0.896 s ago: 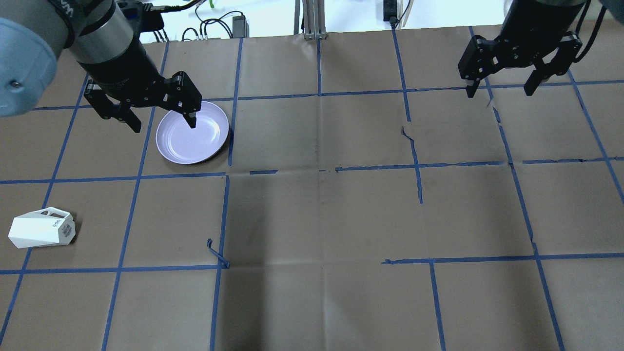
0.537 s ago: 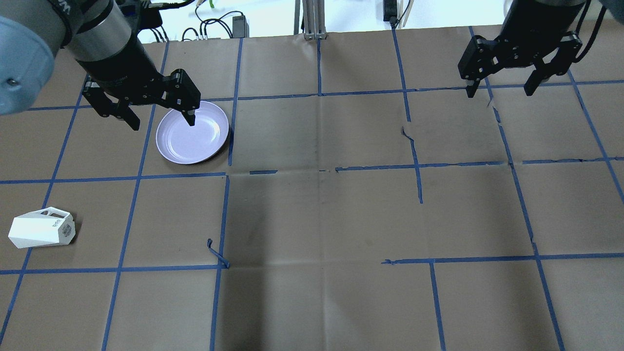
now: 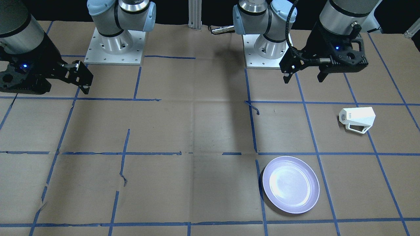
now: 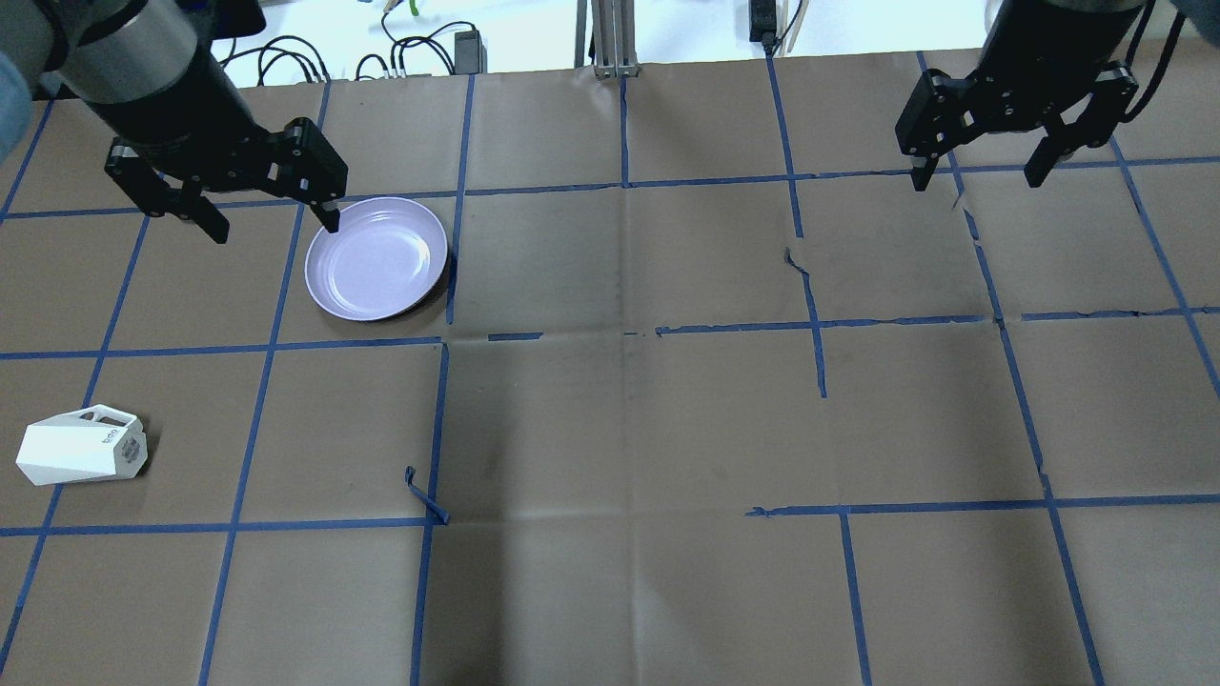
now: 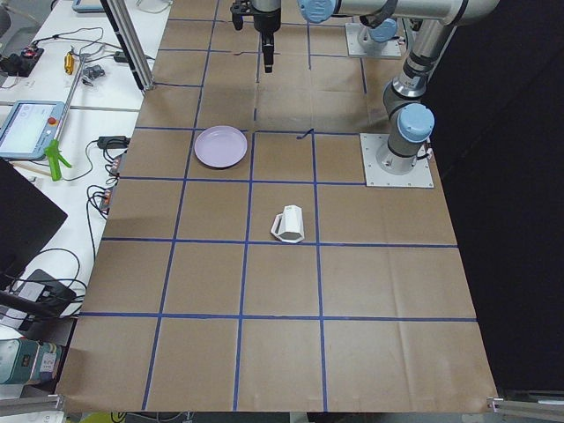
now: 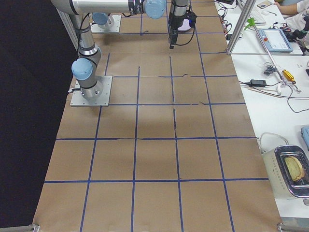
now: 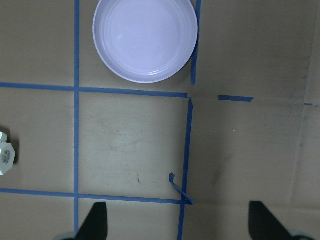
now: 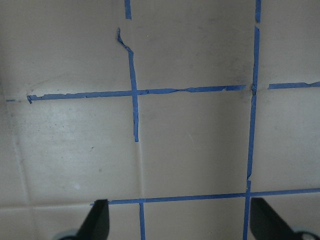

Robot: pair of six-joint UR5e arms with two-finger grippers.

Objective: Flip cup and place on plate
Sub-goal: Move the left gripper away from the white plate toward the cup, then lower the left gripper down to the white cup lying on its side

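Note:
The white faceted cup lies on its side at the table's near left, its base toward the table's middle; it also shows in the front view and at the left wrist view's edge. The lavender plate sits empty farther out, also seen in the front view and in the left wrist view. My left gripper hangs open and empty high over the table, just left of the plate in the overhead view. My right gripper is open and empty at the far right.
Brown paper with a grid of blue tape covers the table. A loose curl of tape sticks up near the middle left. Cables and a metal post lie beyond the far edge. Both arm bases stand at the robot's side.
My left gripper has moved left, mostly off the plate's image in the overhead view, still open. The cup, the plate and the right arm have not moved.

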